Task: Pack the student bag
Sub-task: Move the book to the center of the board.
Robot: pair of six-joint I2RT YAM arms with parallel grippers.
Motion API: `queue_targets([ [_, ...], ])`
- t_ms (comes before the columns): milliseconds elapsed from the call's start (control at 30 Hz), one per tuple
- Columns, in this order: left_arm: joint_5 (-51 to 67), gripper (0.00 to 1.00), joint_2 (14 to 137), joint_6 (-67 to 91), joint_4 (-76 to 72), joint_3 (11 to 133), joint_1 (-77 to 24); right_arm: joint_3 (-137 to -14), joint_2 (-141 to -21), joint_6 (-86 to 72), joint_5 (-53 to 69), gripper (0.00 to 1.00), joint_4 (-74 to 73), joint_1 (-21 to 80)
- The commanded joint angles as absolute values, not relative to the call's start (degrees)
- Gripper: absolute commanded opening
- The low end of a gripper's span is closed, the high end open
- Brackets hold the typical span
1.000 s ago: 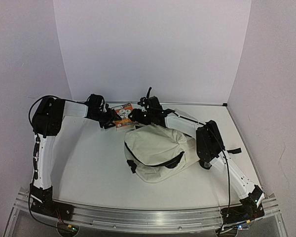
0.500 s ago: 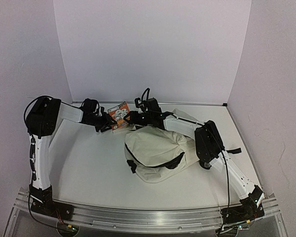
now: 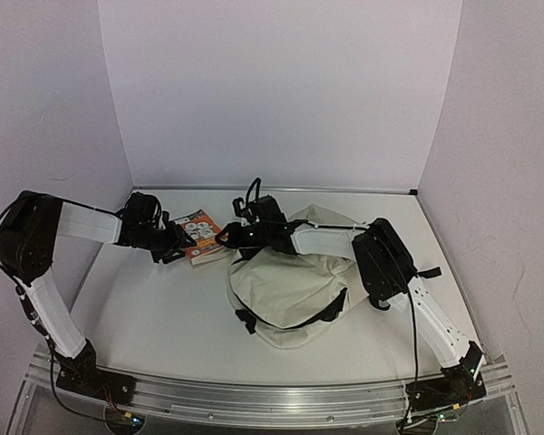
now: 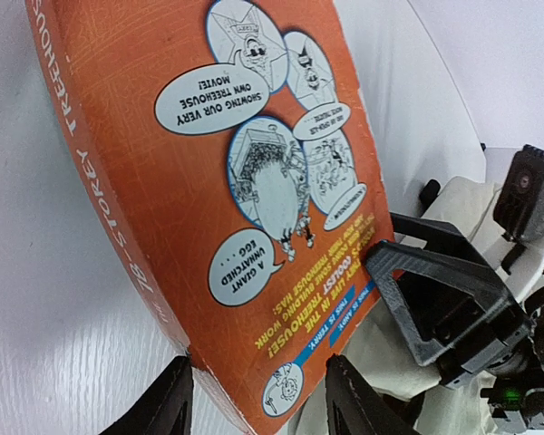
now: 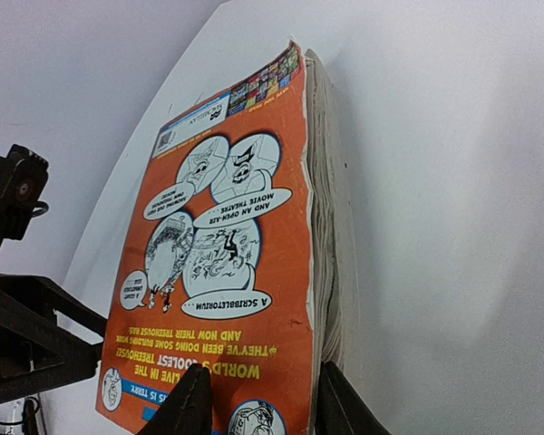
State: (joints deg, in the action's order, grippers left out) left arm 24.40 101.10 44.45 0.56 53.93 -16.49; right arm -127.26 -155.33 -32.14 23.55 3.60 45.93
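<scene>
An orange paperback book (image 3: 198, 236) lies between both arms: the left gripper (image 4: 258, 403) clamps its corner, the right gripper (image 5: 258, 403) straddles its page edge – grip uncertain – seemingly a handover toward the cream fabric student bag (image 3: 290, 294) slumped alongside.

Orange book (image 4: 208, 208), white cartoon bubbles; cream bag (image 3: 286, 285), black-trimmed

An orange paperback book (image 5: 236, 272) filled the middle, upside down, its cover full of cartoon speech bubbles and its grey page edges to the right, with the white counter (image 5: 453, 181) behind. The right gripper (image 5: 265, 403) straddled its near corner, though I couldn't tell if it was pressing. The left gripper (image 5: 36, 344) reached the lower left edge.
</scene>
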Motion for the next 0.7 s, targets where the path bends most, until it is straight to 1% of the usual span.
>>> queue_targets([
  [0, 23.8, 0.51, 92.9, 45.2, 0.2, 51.8, -17.8, -122.6, -153.5, -39.5, 30.3, 0.33, 10.2, 49.7],
  [100, 22.1, 0.55, 90.5, 44.9, 3.3, 50.5, -17.8, -122.1, -153.8, -41.3, 32.6, 0.25, 11.9, 49.6],
  [133, 21.3, 0.57, 89.3, 44.6, 4.8, 50.0, -17.7, -121.5, -153.6, -42.3, 33.8, 0.15, 13.1, 49.6],
  [200, 20.6, 0.60, 88.6, 44.6, 5.8, 49.7, -17.7, -120.4, -152.9, -43.4, 34.8, 0.06, 14.0, 49.7],
  [267, 20.5, 0.62, 88.0, 44.9, 5.9, 48.7, -17.6, -118.4, -151.5, -44.3, 35.9, 0.00, 15.0, 49.6],
  [400, 20.1, 0.63, 86.8, 45.8, 5.5, 46.7, -17.3, -113.4, -147.9, -45.0, 35.6, 0.00, 15.3, 49.7],
  [500, 20.0, 0.67, 86.3, 46.3, 5.2, 45.4, -17.0, -109.7, -145.5, -45.8, 35.7, 0.00, 14.8, 50.0],
  [667, 18.8, 0.76, 85.9, 47.1, 5.1, 43.6, -15.9, -100.1, -138.9, -43.7, 33.2, 0.00, 11.5, 52.5],
])
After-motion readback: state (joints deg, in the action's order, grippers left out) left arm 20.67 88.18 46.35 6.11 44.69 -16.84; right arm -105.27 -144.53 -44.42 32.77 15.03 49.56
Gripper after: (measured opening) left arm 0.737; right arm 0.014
